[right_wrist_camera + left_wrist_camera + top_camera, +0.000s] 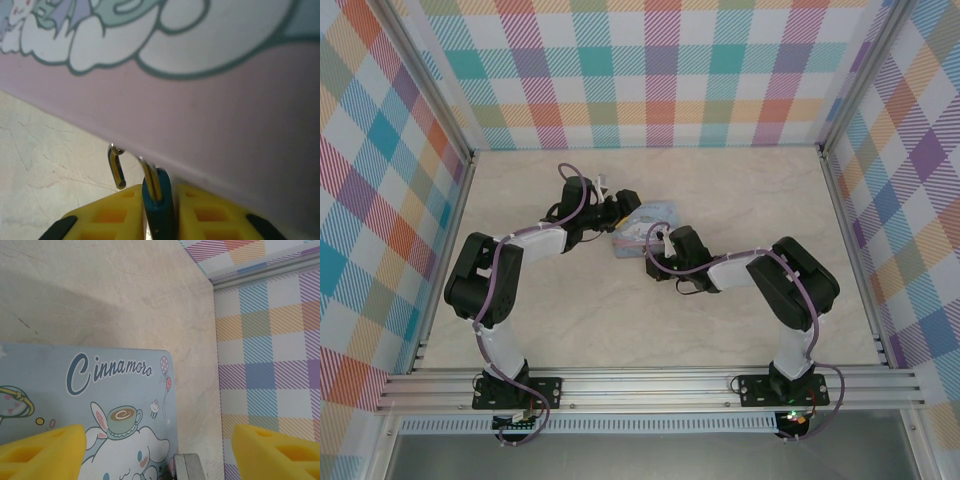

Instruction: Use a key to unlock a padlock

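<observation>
Teal-blue padlock (pixel 159 212) seen edge-on; one leg of its thin silvery shackle (pixel 116 167) ends free beside the body. The right end effector (pixel 160 200) is closed on the padlock body, a yellow pad (pixel 107 215) on each side, close against the pink side wall of the cartoon-printed tin (pixel 200 100). The left wrist view adds the tin's pale blue lid, over which the left end effector (pixel 159 440) is spread wide, holding nothing. The top view places the tin mid-table (pixel 740 200).
</observation>
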Action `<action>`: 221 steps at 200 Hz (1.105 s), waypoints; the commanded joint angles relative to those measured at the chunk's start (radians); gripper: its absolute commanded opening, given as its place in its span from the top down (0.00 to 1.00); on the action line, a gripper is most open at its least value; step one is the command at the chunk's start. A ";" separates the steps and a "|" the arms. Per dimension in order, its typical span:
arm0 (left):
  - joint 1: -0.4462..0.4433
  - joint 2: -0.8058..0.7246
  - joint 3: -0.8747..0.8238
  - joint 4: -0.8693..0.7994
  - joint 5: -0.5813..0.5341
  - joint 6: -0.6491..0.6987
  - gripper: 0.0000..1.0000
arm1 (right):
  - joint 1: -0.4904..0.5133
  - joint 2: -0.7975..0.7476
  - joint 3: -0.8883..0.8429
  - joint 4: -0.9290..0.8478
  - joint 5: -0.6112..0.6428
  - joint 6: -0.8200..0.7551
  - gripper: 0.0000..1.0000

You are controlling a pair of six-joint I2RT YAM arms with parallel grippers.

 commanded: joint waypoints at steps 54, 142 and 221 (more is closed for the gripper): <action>-0.011 -0.007 -0.013 0.008 -0.022 -0.001 0.24 | 0.029 -0.066 0.008 -0.179 0.185 -0.107 0.88; -0.020 -0.030 -0.051 0.013 -0.035 -0.004 0.24 | 0.145 -0.031 0.148 -0.446 0.658 -0.256 0.85; -0.020 -0.067 -0.019 -0.023 -0.026 0.010 0.23 | 0.161 -0.136 0.070 -0.381 0.442 -0.340 0.54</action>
